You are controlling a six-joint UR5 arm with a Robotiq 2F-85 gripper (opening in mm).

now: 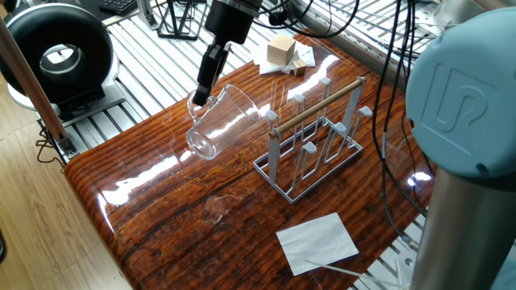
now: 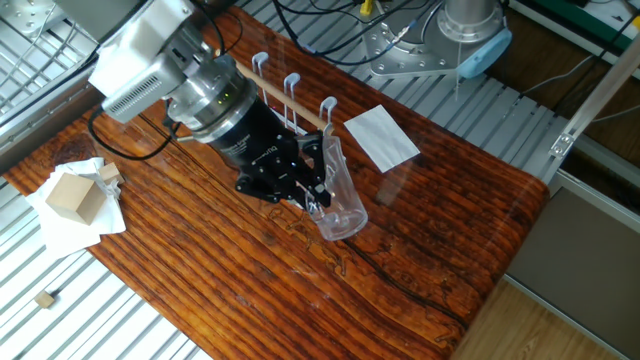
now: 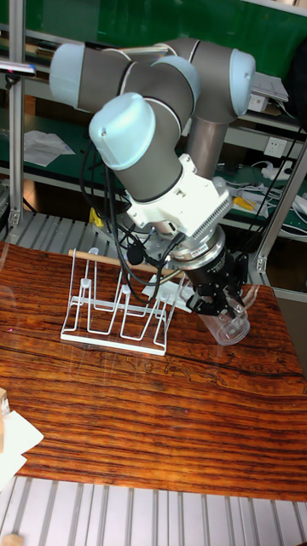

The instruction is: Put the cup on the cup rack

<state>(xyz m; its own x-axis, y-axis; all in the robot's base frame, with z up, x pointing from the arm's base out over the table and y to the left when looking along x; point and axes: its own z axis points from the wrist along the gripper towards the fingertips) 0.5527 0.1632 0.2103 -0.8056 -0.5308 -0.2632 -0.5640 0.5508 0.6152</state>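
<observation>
One glass cup is held by its handle in the closed gripper, tilted mouth-up above the table. It is carried clear of the wood, just beside the rack, not touching its pegs.

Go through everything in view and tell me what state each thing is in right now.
cup: held in the air, tilted, mouth pointing up and toward the rack.
tool: shut on the cup's handle.
cup rack: upright on the table, no cup on its pegs.
white sheet: lying flat on the table.
wooden block: resting on paper.
</observation>
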